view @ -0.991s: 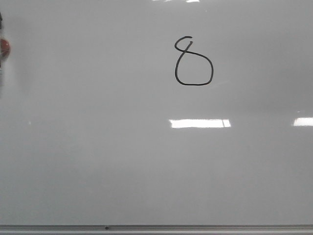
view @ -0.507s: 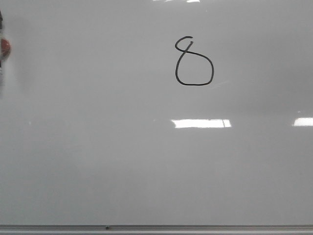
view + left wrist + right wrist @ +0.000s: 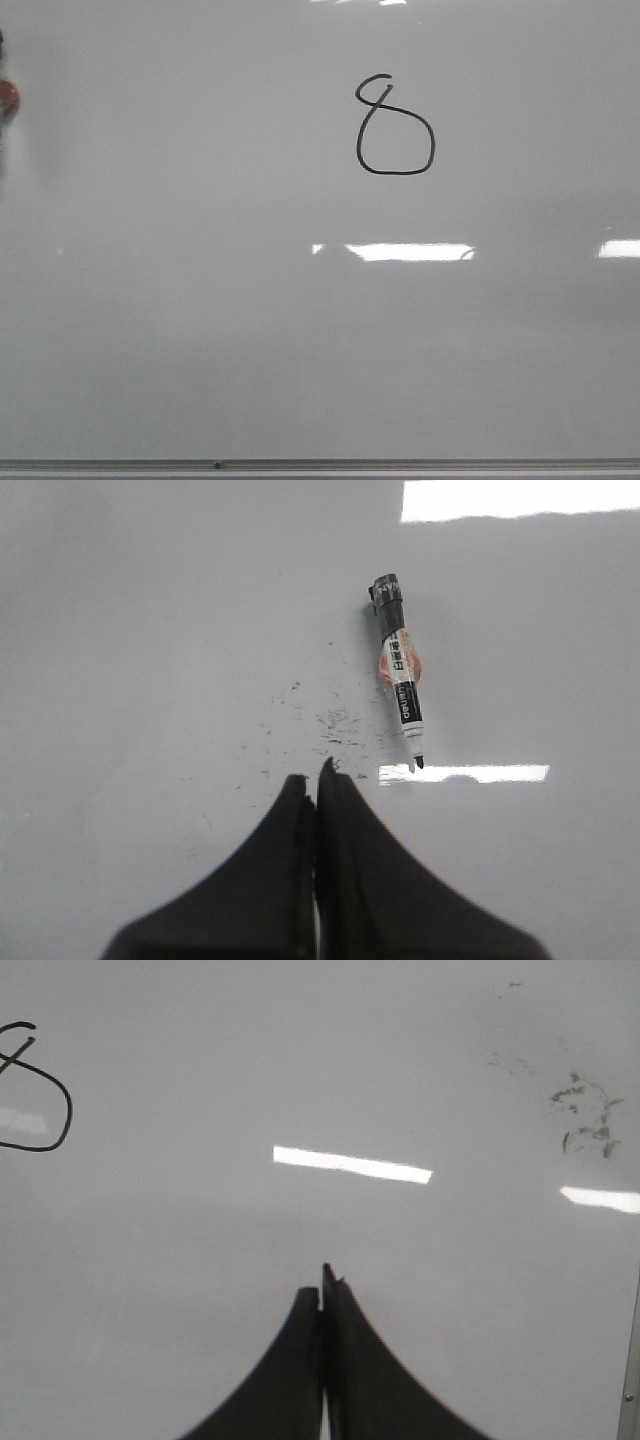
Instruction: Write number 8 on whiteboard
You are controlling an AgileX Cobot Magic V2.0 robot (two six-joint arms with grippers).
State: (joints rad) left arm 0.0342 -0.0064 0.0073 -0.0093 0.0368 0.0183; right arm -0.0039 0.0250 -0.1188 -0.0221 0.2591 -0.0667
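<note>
In the front view, the thin grey edge strip (image 3: 320,465) of the whiteboard (image 3: 200,330) ran along the near side. Beyond it the glossy pale surface lay bare, with bright rectangular light reflections (image 3: 410,252) on it. Farther away, a little right of the middle, stood the number 8 (image 3: 394,126), a thin black drawing with a large round lower loop and a small upper loop that did not close. At the far left border a small reddish thing (image 3: 8,96) was partly visible, too blurred to tell what it was.

In the left wrist view, the left gripper (image 3: 316,780) had its black fingers (image 3: 345,880) pressed together, with nothing between them. A marker (image 3: 400,681) lay flat on the board just past the fingertips, apart from them, with its uncovered tip turned toward the gripper. Small dark specks (image 3: 335,725) were scattered on the board beside it.

In the right wrist view, the right gripper (image 3: 322,1285) also had its fingers (image 3: 355,1380) clenched and empty. The number 8 (image 3: 38,1095) appeared well apart from it, cut by the picture border. Some grey smudges (image 3: 585,1115) marked the board on the other side.
</note>
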